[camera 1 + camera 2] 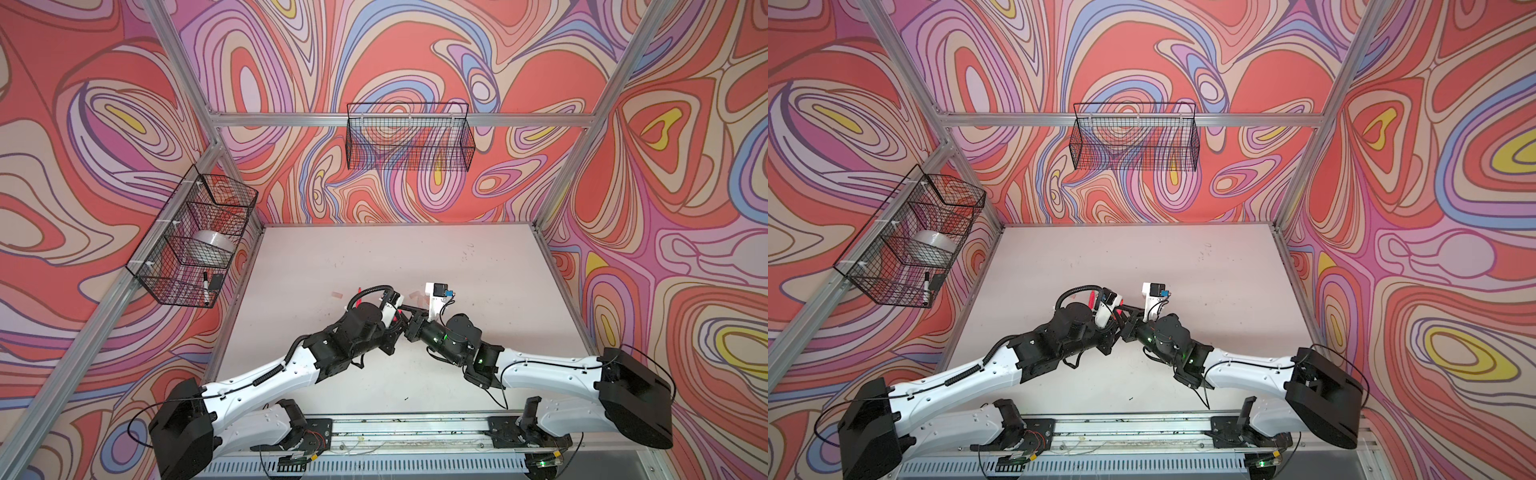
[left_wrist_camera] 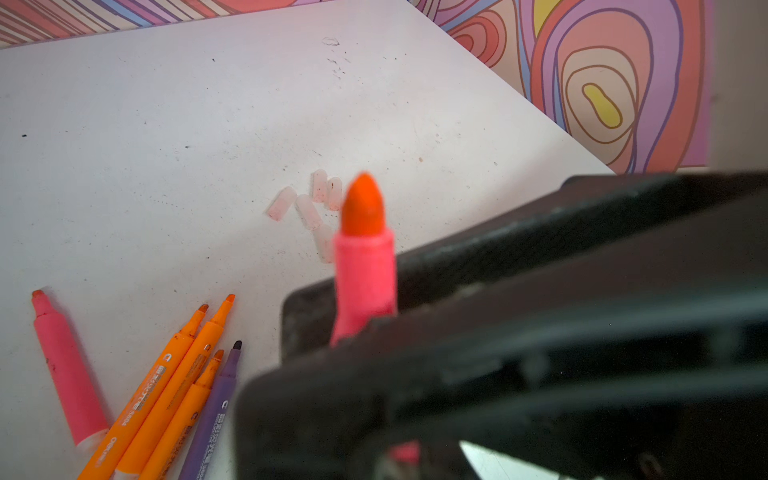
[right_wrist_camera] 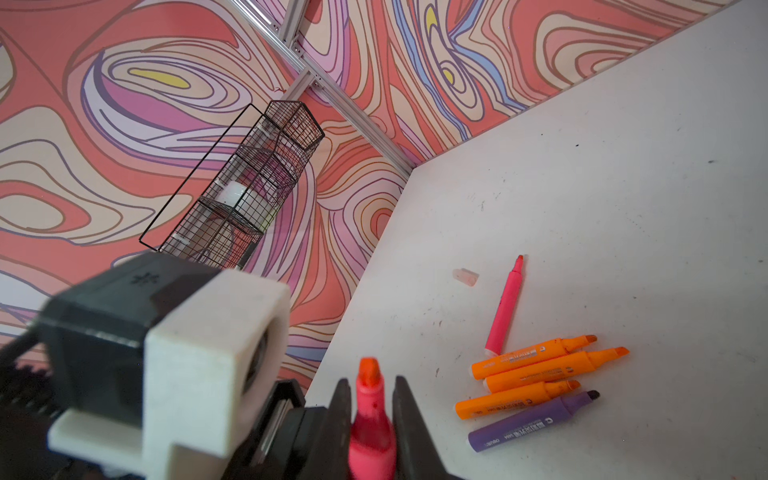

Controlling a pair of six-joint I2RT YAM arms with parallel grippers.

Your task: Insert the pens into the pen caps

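Plainly the pink-red pen [image 3: 371, 432] is held above the worktop [image 3: 623, 166], pinched tip-outward between the jaws of the right gripper [image 3: 371, 384], and it wants a square, firm hold while a cap's mouth meets its tip. Whether the jaws of the left gripper [image 1: 399, 319] are closed I cannot tell; the pen caps [image 2: 309, 203] lie bunched, some touching, and both grippers crowd close.

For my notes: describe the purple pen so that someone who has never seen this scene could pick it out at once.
On the white table lies a loose bundle of uncapped pens. The purple pen lies at the bundle's outer edge, right beside an orange pen. It is the only purple one, with a dark tip, while its neighbours are orange or pink.
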